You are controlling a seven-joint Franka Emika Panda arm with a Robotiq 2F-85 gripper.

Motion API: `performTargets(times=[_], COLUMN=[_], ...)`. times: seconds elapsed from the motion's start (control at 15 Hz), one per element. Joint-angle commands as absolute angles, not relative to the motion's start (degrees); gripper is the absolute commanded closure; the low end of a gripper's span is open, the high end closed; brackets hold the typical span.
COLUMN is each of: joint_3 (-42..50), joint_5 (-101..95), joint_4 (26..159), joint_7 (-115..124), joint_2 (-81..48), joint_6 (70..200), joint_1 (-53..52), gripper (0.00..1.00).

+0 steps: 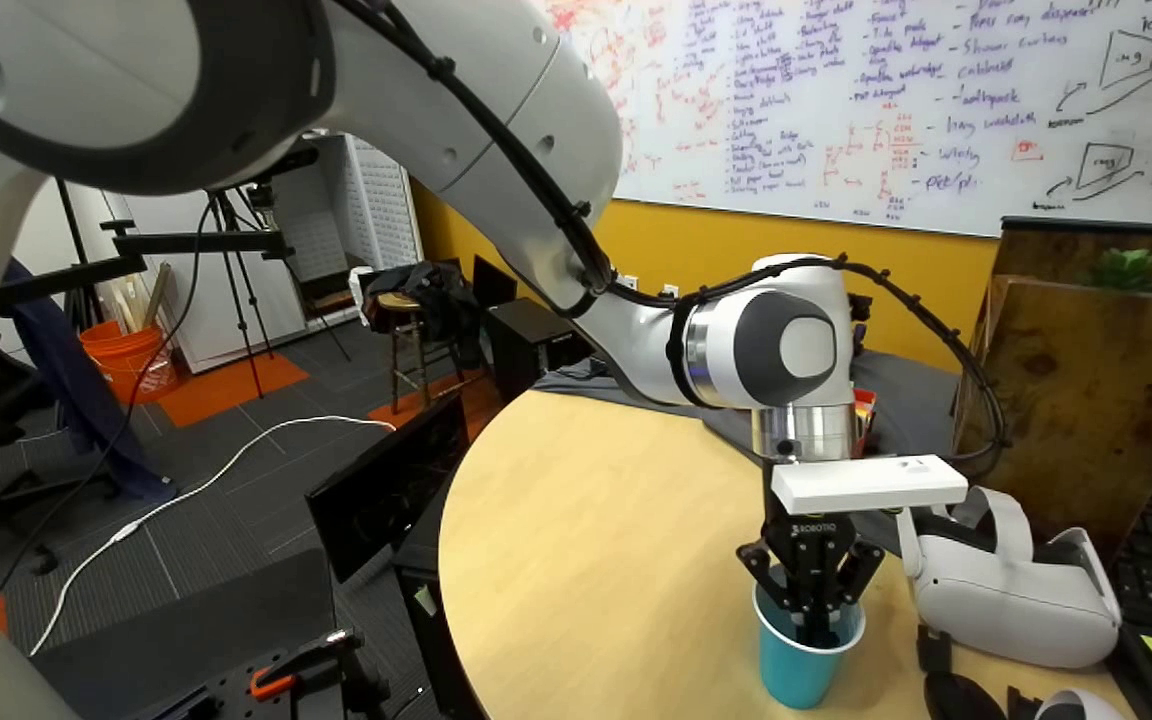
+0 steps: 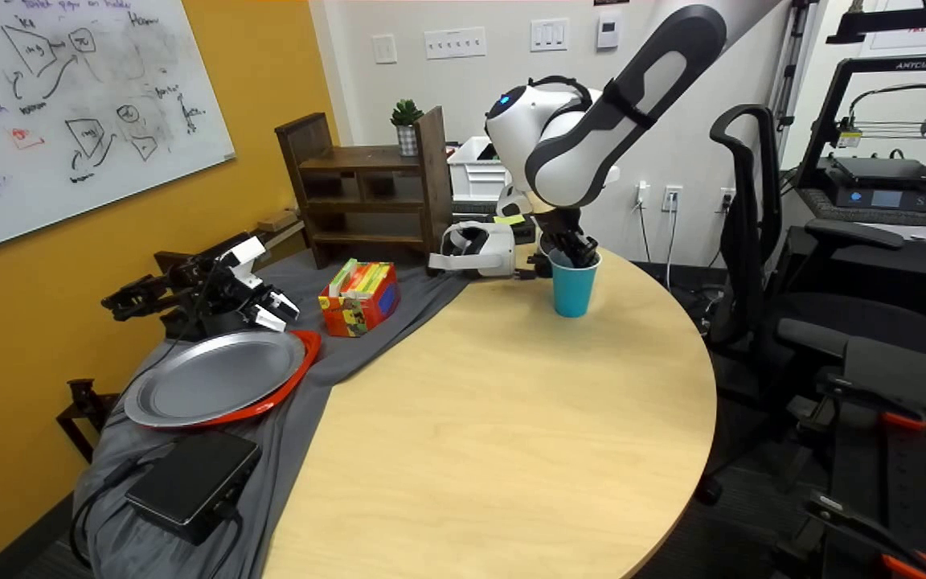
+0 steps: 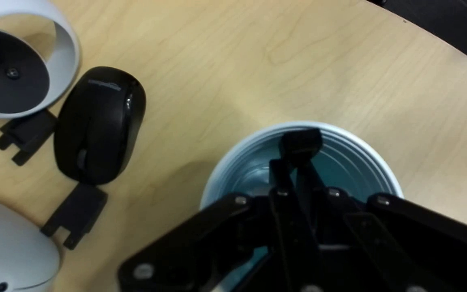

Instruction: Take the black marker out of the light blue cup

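The light blue cup (image 1: 798, 675) stands upright on the round table in both exterior views (image 2: 572, 293). Its white rim and blue inside show in the wrist view (image 3: 353, 172). My gripper (image 1: 816, 632) points down into the cup, its fingertips below the rim; it also reaches into the cup in an exterior view (image 2: 585, 256). In the wrist view the fingers (image 3: 295, 172) are nearly together, with a dark block-like end at their tips, which looks like the black marker (image 3: 300, 145). The rest of the marker is hidden by the fingers; in the exterior views the cup hides it.
A white headset (image 1: 1011, 590) stands close beside the cup. A black mouse (image 3: 100, 125) and a white ring controller (image 3: 65, 61) lie near it. A wooden shelf (image 1: 1086, 410) stands behind. A red box (image 2: 360, 299) and a grey round tray (image 2: 218, 378) are farther along the table (image 2: 503, 434).
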State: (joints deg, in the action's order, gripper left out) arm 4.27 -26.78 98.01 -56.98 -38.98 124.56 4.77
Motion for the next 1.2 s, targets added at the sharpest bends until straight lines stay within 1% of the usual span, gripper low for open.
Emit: performTargets(times=[0.0, 0.67, 1.13], joint_3=[4.8, 4.7, 4.2], joint_5=[-28.3, -30.2, -30.1], joint_4=[97.4, 99.1, 101.4], joint_7=[-55.4, -54.0, -53.8], joint_2=[-38.8, -36.4, -31.7], joint_6=[123.0, 123.0, 119.0], joint_1=[4.1, 2.8, 1.5], gripper=[0.97, 0.97, 0.97])
